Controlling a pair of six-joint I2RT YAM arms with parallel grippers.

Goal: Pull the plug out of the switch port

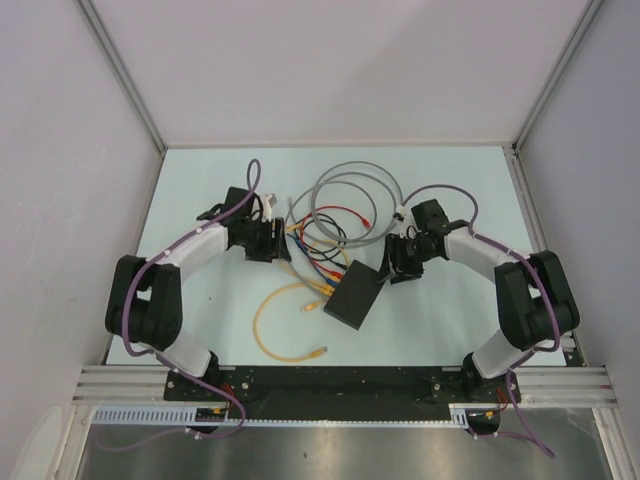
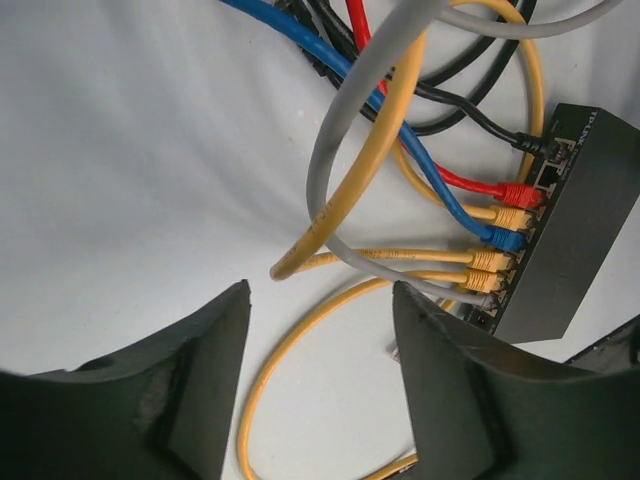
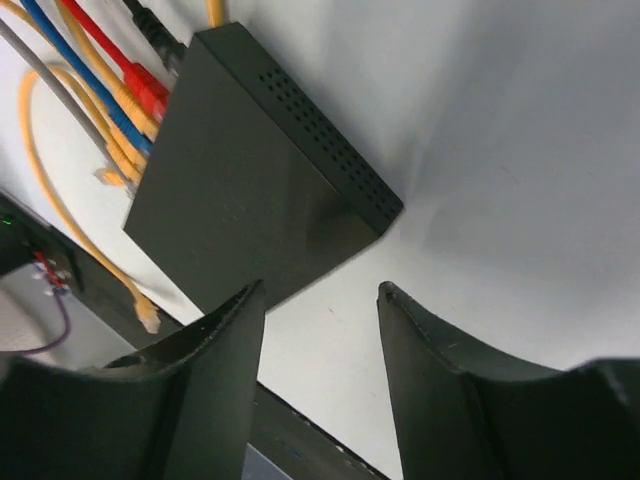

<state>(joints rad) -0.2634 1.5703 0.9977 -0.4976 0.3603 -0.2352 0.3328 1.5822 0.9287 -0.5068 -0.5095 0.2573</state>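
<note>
The left gripper (image 2: 320,300) and right gripper (image 3: 320,295) hang released, empty, near the flat matte-black switch (image 3: 250,190), its ports (image 2: 549,177) holding red, blue, yellow plugs (image 2: 517,193).

The switch (image 2: 588,228) runs off the left wrist view's right edge.

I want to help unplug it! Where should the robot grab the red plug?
Probably the red plug, on its stiff boot beside the switch, not the floppy red cable. Come from the cable side, in line with it, because it sticks straight out and a yellow plug sits close beside it.
</note>
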